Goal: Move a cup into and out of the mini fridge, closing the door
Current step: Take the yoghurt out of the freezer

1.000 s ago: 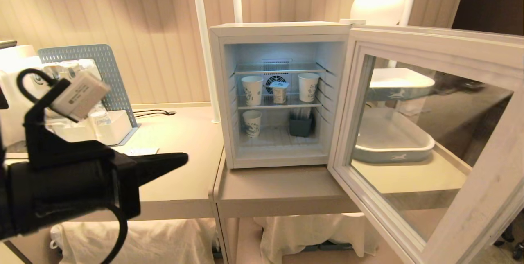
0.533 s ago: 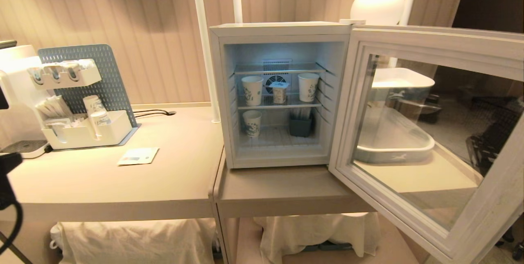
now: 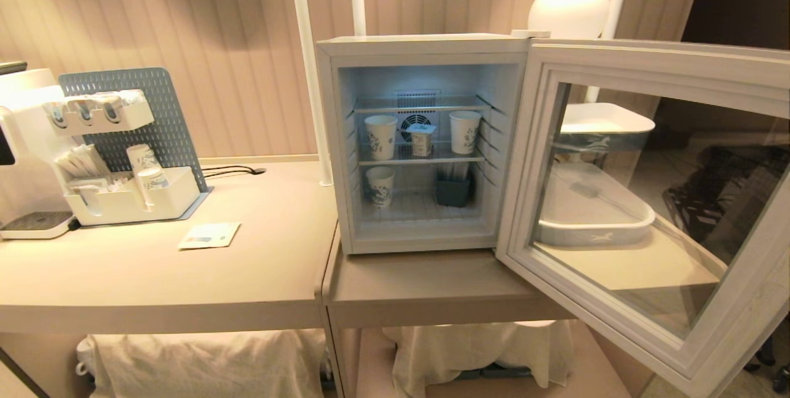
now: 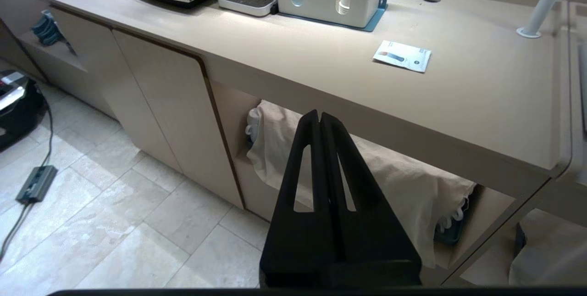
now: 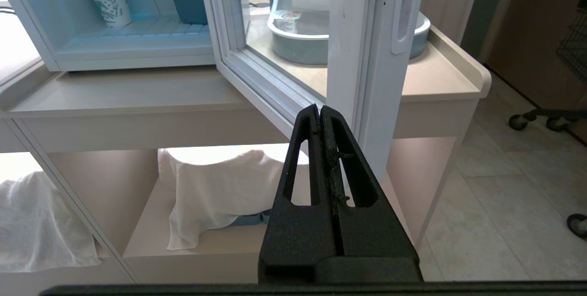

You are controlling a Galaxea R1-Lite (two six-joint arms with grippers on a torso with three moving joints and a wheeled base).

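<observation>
I am keeping both claws, left gripper (image 4: 319,119) and right gripper (image 5: 319,112), closed and empty below the mini fridge (image 3: 419,139); its door (image 3: 648,200) is standing wide open, so my right arm is risking hitting it when reaching for the cup (image 3: 421,139).

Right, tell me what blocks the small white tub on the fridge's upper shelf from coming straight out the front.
Nothing visible does. The small white foil-lidded tub stands between two taller printed paper cups, its front clear, and the glass-windowed door is swung wide open.
</observation>
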